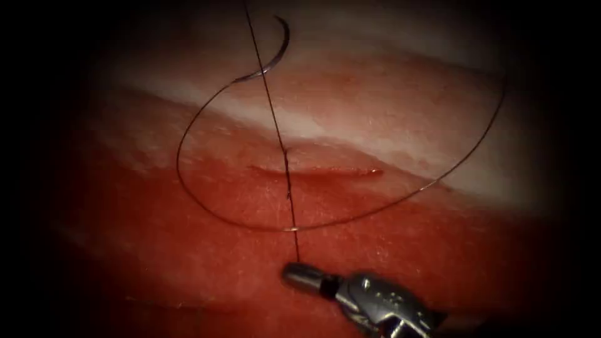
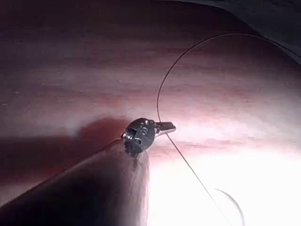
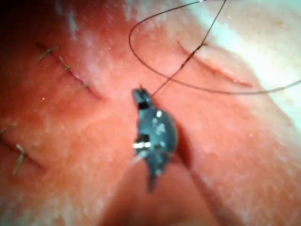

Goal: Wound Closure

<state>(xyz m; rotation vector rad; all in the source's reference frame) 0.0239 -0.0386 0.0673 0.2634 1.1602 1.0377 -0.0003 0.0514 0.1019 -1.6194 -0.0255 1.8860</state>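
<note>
The cut [image 1: 313,170] runs across the red tissue [image 1: 188,250]. The curved needle [image 1: 275,50] lies free on the pale tissue beyond the cut, held by neither tool. The thread [image 1: 275,125] runs taut from the top edge, across the cut, down to my right tool [image 1: 299,270], whose jaws are shut on it just in front of the cut. A slack loop [image 1: 188,181] of thread sweeps round both sides of the cut. In the left wrist view my left tool [image 2: 168,127] is shut on the thread [image 2: 188,165], with the needle [image 2: 233,202] nearby. My right tool [image 3: 140,96] grips the thread [image 3: 169,80].
In the right wrist view, older stitched cuts with short thread ends [image 3: 61,66] [image 3: 19,157] lie off to one side of the open cut [image 3: 211,66]. The tissue around the cut is red.
</note>
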